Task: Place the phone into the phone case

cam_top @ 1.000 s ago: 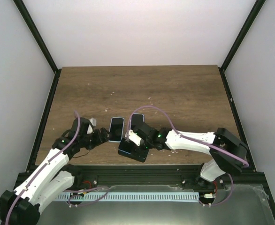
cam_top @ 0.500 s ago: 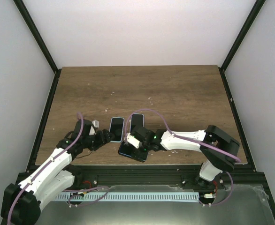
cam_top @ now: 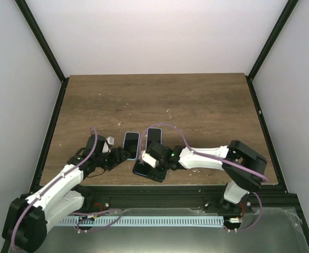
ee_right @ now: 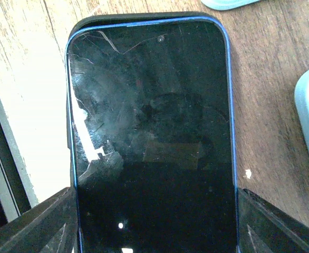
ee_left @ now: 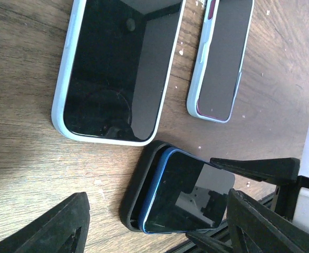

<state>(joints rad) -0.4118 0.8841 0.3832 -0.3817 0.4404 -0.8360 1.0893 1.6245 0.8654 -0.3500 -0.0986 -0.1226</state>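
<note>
The left gripper (cam_top: 123, 154) has slid rightward across the wooden table (cam_top: 196, 105) over the past second. It now hangs just short of the phones, with its fingers (ee_left: 54, 229) spread wide and holding nothing. Beside it lies a phone in a pale blue case (ee_left: 120, 74), unmoved and untouched.

Next comes the task's own pair, near the front edge. The blue phone (ee_right: 152, 137), its glass cracked, lies face up on the black phone case (ee_left: 133, 203). It is not seated, because the case's rim shows past one long edge and around a corner, so the phone sits skewed on top. Neither has shifted.

The right gripper (ee_right: 155, 195) stays over that phone while its arm has folded inward behind it. Its fingers straddle the phone's long edges, right at them, but I cannot tell whether they pinch. Farther back, a second phone in a pink-trimmed blue case (ee_left: 220, 58) lies apart.

The left arm's approach suggests it will steady the case while the phone is pressed home, a step not yet done.
</note>
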